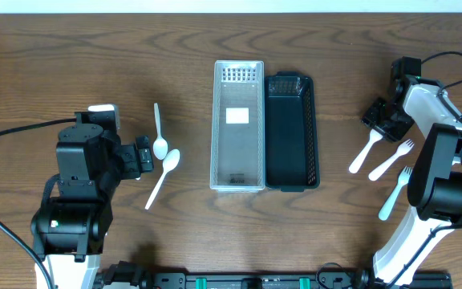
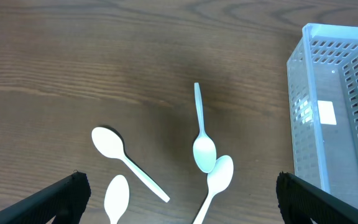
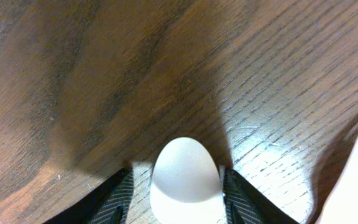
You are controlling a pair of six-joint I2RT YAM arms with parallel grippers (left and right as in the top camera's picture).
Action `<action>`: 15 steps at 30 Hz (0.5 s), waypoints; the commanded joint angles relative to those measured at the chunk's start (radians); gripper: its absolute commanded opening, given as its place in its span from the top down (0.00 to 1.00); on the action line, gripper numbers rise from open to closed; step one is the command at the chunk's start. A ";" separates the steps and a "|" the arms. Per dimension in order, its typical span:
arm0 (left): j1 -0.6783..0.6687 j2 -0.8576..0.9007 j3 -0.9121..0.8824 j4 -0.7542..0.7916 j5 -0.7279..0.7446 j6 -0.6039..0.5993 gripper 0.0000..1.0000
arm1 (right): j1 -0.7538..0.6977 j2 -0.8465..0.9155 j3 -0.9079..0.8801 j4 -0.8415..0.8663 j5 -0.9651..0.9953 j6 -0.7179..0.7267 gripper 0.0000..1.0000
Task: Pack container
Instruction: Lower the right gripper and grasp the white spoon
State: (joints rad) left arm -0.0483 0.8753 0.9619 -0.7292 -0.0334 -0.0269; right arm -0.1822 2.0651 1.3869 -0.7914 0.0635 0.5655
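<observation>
A white perforated container (image 1: 238, 126) and a black container (image 1: 292, 132) stand side by side at the table's middle; the white one also shows in the left wrist view (image 2: 337, 118). White plastic spoons lie left of them (image 1: 164, 172); the left wrist view shows several (image 2: 202, 134) (image 2: 126, 162) (image 2: 115, 198). My left gripper (image 1: 144, 155) hangs open and empty above them (image 2: 176, 199). White forks lie at the right (image 1: 391, 159) (image 1: 395, 193). My right gripper (image 1: 383, 122) is down at the table, with its fingers (image 3: 178, 199) closing on the rounded end of a white utensil (image 3: 185, 174).
Another white fork's tines (image 3: 356, 162) lie just right of the right gripper. Both containers look empty. The left arm's body hides part of the spoon group from above. Black cables run along both table sides.
</observation>
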 commanded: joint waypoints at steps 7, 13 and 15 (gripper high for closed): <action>0.003 0.000 0.018 0.000 -0.005 -0.009 0.02 | -0.002 0.065 -0.030 -0.020 0.034 -0.006 0.57; 0.003 0.000 0.018 0.000 -0.005 -0.009 0.02 | -0.002 0.065 -0.030 -0.028 0.034 -0.011 0.57; 0.003 0.000 0.018 0.000 -0.005 -0.009 0.02 | -0.002 0.065 -0.030 -0.032 0.034 -0.023 0.57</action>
State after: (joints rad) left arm -0.0483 0.8753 0.9615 -0.7292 -0.0334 -0.0269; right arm -0.1822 2.0655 1.3884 -0.8009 0.0639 0.5644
